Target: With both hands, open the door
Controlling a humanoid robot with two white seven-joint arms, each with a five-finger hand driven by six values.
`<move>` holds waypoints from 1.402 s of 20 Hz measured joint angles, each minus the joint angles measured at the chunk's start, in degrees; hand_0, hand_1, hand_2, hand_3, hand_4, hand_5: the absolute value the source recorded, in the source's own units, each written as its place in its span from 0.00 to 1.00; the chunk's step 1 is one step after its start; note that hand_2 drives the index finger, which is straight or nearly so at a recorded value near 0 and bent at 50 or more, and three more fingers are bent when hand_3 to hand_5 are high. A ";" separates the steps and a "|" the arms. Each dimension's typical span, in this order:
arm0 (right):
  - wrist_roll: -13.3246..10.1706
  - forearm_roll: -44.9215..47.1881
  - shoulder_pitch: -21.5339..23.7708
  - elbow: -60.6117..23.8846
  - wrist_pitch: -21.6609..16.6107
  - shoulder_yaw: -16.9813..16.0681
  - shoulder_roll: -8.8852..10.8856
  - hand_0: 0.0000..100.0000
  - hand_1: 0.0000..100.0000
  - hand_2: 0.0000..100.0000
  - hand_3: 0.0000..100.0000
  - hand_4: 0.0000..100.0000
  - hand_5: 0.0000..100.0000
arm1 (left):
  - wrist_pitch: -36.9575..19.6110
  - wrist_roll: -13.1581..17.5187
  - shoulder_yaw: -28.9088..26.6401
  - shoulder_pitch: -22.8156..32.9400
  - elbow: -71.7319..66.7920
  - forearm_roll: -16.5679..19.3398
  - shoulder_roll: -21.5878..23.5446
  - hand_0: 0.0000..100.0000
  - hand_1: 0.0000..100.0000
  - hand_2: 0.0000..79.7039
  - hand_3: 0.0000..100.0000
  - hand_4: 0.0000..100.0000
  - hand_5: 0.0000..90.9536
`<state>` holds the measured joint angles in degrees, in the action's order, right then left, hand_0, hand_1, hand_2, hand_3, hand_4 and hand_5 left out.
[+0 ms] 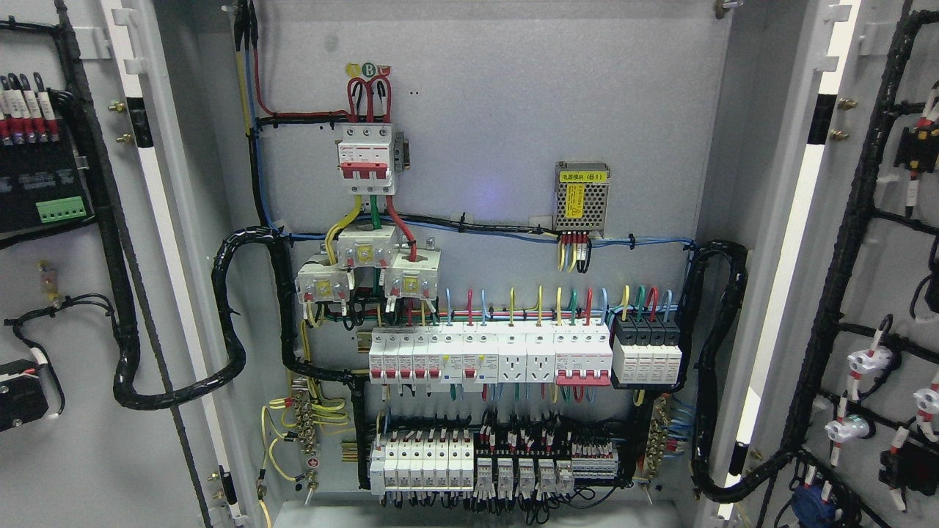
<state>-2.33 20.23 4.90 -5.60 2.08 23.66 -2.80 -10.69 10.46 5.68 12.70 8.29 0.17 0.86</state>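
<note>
A grey metal electrical cabinet (484, 110) fills the view, full of white breakers (488, 356) and coloured wires. Its left grey door (66, 455) and right grey door (880, 242) already stand swung wide. No robot hand shows, so I cannot tell their state. I judge nothing remains except to withdraw clear of the wiring.

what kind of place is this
Probably an electrical or utility room: it is the inside of an open grey metal distribution cabinet, with rows of white circuit breakers, thick black cable looms and both grey doors swung wide.
</note>
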 measured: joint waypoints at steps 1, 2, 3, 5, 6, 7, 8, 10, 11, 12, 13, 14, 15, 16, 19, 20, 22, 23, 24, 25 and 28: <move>-0.86 -0.10 -0.14 0.23 0.22 -0.01 -0.19 0.12 0.39 0.00 0.00 0.00 0.00 | -0.03 0.00 -0.01 -0.21 -0.70 -0.03 -0.08 0.12 0.39 0.00 0.00 0.00 0.00; -2.01 -0.24 -0.27 0.44 0.65 -0.03 -0.35 0.12 0.39 0.00 0.00 0.00 0.00 | -0.05 0.00 -0.01 -0.41 -1.38 -0.06 -0.14 0.12 0.39 0.00 0.00 0.00 0.00; -3.13 -0.44 -0.39 0.62 0.93 -0.05 -0.51 0.12 0.39 0.00 0.00 0.00 0.00 | -0.08 -0.07 -0.01 -0.59 -1.96 -0.08 -0.21 0.12 0.39 0.00 0.00 0.00 0.00; -5.47 -0.82 -0.56 0.91 1.22 -0.10 -0.77 0.12 0.39 0.00 0.00 0.00 0.00 | -0.09 -0.16 -0.02 -0.84 -3.00 -0.11 -0.32 0.12 0.39 0.00 0.00 0.00 0.00; -6.32 -0.97 -0.66 1.07 1.33 -0.11 -0.94 0.12 0.39 0.00 0.00 0.00 0.00 | -0.09 0.02 -0.02 -0.97 -3.45 -0.12 -0.35 0.12 0.39 0.00 0.00 0.00 0.00; -6.87 -1.10 -0.76 1.18 1.38 -0.12 -1.05 0.12 0.39 0.00 0.00 0.00 0.00 | -0.16 0.16 -0.02 -1.06 -3.84 -0.13 -0.41 0.12 0.39 0.00 0.00 0.00 0.00; -7.34 -1.22 -0.82 1.30 1.43 -0.13 -1.17 0.12 0.39 0.00 0.00 0.00 0.00 | -0.19 0.24 -0.02 -1.13 -4.25 -0.38 -0.44 0.12 0.39 0.00 0.00 0.00 0.00; -7.75 -1.38 -0.98 1.50 1.47 -0.17 -1.37 0.12 0.39 0.00 0.00 0.00 0.00 | -0.20 0.39 -0.03 -1.29 -4.91 -1.68 -0.51 0.12 0.39 0.00 0.00 0.00 0.00; -7.89 -1.45 -1.04 1.57 1.51 -0.20 -1.44 0.12 0.39 0.00 0.00 0.00 0.00 | -0.20 0.42 -0.03 -1.33 -5.20 -2.57 -0.54 0.12 0.39 0.00 0.00 0.00 0.00; -7.96 -1.50 -1.14 1.65 1.54 -0.22 -1.53 0.12 0.39 0.00 0.00 0.00 0.00 | -0.20 0.46 -0.03 -1.39 -5.46 -3.44 -0.56 0.12 0.39 0.00 0.00 0.00 0.00; -7.97 -1.54 -1.21 1.74 1.57 -0.27 -1.61 0.12 0.39 0.00 0.00 0.00 0.00 | -0.21 0.49 -0.04 -1.44 -5.72 -4.29 -0.58 0.12 0.39 0.00 0.00 0.00 0.00; -7.98 -1.57 -1.25 1.79 1.61 -0.32 -1.66 0.12 0.39 0.00 0.00 0.00 0.00 | -0.22 0.50 -0.04 -1.47 -5.93 -4.88 -0.62 0.12 0.39 0.00 0.00 0.00 0.00; -8.05 -1.61 -1.30 1.86 1.63 -0.36 -1.74 0.12 0.39 0.00 0.00 0.00 0.00 | -0.26 0.51 -0.04 -1.49 -6.14 -5.48 -0.63 0.12 0.39 0.00 0.00 0.00 0.00; -8.13 -1.64 -1.34 1.90 1.63 -0.42 -1.79 0.12 0.39 0.00 0.00 0.00 0.00 | -0.26 0.52 -0.04 -1.51 -6.32 -5.90 -0.65 0.12 0.39 0.00 0.00 0.00 0.00; -8.13 -1.70 -1.42 2.03 1.63 -0.52 -1.97 0.12 0.39 0.00 0.00 0.00 0.00 | -0.26 0.52 -0.02 -1.57 -6.70 -6.87 -0.69 0.12 0.39 0.00 0.00 0.00 0.00; -8.01 -1.71 -1.42 2.06 1.63 -0.54 -2.01 0.12 0.39 0.00 0.00 0.00 0.00 | -0.26 0.53 -0.02 -1.61 -6.61 -7.10 -0.71 0.12 0.39 0.00 0.00 0.00 0.00; -7.78 -1.72 -1.42 2.12 1.63 -0.57 -2.14 0.12 0.39 0.00 0.00 0.00 0.00 | -0.27 0.53 -0.01 -1.66 -6.22 -7.45 -0.74 0.12 0.39 0.00 0.00 0.00 0.00; -7.66 -1.73 -1.42 2.15 1.63 -0.60 -2.21 0.12 0.39 0.00 0.00 0.00 0.00 | -0.27 0.53 0.00 -1.70 -5.89 -7.59 -0.75 0.12 0.39 0.00 0.00 0.00 0.00; -7.63 -1.74 -1.40 2.18 1.63 -0.62 -2.28 0.12 0.39 0.00 0.00 0.00 0.00 | -0.32 0.54 0.00 -1.74 -5.59 -7.67 -0.76 0.12 0.39 0.00 0.00 0.00 0.00; -7.62 -1.74 -1.38 2.20 1.63 -0.64 -2.32 0.12 0.39 0.00 0.00 0.00 0.00 | -0.38 0.54 0.00 -1.77 -5.32 -7.77 -0.76 0.12 0.39 0.00 0.00 0.00 0.00; -7.56 -1.75 -1.31 2.25 1.63 -0.67 -2.45 0.12 0.39 0.00 0.00 0.00 0.00 | -0.53 0.54 0.01 -1.90 -4.55 -7.94 -0.78 0.12 0.39 0.00 0.00 0.00 0.00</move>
<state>-9.89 18.48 3.59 -3.35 3.70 22.99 -5.26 -11.21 11.00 5.69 10.80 3.73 -7.77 0.08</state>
